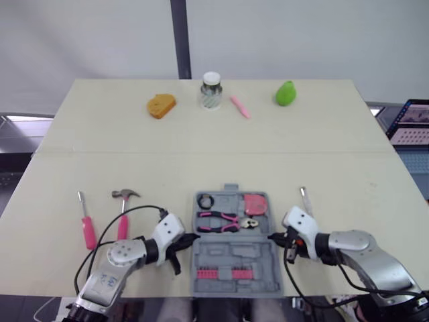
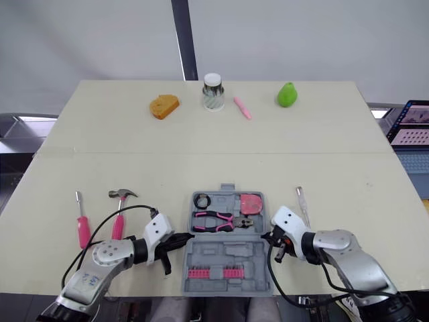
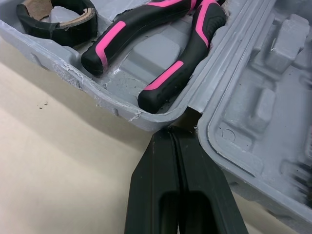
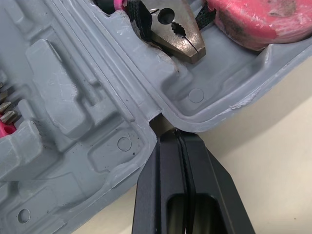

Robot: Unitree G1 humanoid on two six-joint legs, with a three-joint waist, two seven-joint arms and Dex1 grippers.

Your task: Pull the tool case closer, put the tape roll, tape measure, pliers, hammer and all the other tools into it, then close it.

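Tool case (image 1: 228,257), stiff light plastic, likely slides by its hinge notches, where left end effector (image 1: 195,236) and right end effector (image 1: 271,236) touch, pressed together.

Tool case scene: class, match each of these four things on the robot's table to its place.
1 black tape roll
2 pink-handled hammer
3 green pear-shaped object
4 clear jar with white lid

A far right of the beige table
B on the table, left of the grey plastic tool case
C inside the case
D far edge, middle

Pairs: 1-C, 2-B, 3-A, 4-D
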